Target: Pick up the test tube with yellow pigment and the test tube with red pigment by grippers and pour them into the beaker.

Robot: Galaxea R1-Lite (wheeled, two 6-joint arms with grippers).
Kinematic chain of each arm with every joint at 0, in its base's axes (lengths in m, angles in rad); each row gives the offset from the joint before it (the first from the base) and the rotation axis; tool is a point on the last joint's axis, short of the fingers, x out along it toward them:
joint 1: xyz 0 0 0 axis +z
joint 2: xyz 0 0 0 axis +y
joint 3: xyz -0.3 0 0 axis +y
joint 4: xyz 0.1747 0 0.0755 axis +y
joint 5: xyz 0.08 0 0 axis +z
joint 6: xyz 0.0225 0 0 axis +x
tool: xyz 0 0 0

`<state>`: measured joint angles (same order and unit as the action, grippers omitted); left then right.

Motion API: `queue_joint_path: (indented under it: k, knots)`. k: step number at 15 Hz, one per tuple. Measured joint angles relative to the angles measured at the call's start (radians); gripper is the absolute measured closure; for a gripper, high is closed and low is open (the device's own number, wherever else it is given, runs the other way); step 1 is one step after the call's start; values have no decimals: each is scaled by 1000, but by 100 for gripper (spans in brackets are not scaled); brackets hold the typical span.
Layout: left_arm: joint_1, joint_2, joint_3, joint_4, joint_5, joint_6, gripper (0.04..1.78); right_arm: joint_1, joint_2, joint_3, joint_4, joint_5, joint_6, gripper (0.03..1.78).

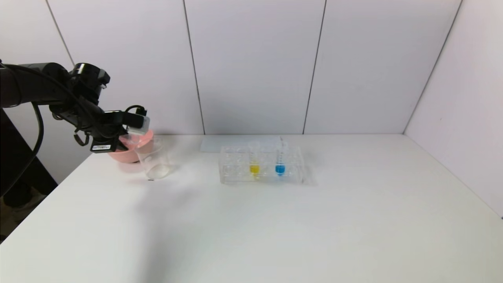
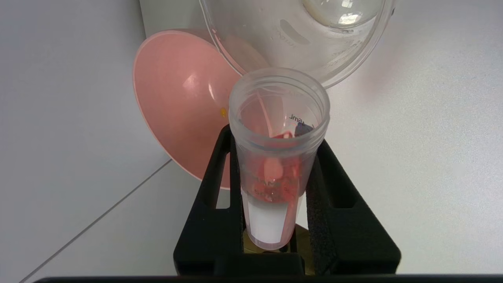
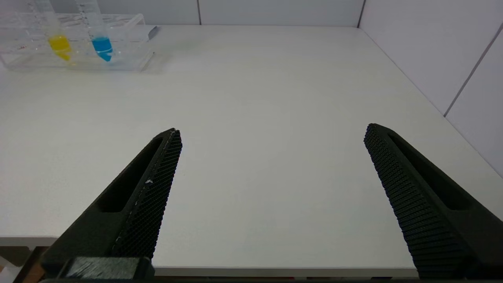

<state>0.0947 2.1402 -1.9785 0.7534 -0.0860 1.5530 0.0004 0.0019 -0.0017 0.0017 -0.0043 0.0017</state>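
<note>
My left gripper (image 2: 277,143) is shut on the test tube with red pigment (image 2: 271,220). The tube lies tilted, its open mouth pointing at the beaker's rim, and red liquid smears its inner wall. In the head view the left gripper (image 1: 135,125) hangs just above and left of the clear beaker (image 1: 153,159) at the table's back left. No colour shows inside the beaker (image 2: 275,35). The test tube with yellow pigment (image 1: 254,163) stands upright in the clear rack (image 1: 235,167). Over the table's front edge my right gripper (image 3: 272,131) is open with nothing in it, out of the head view.
A pink bowl (image 1: 129,149) sits right behind the beaker, against the wall; the left wrist view shows that bowl (image 2: 180,106) beside the tube. A blue-liquid tube (image 1: 279,163) stands next to the yellow one (image 3: 59,41) in the rack. White walls close the back and right.
</note>
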Motion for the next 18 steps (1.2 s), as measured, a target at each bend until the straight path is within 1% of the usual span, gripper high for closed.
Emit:
queue_joint_path:
  k: [13,18]
  knots:
    - [-21,-3,0,3,3,10,135,0,0,0,0,0,0,11]
    - [-37,0,-1,-6,62,26,135,0,0,0,0,0,0,11]
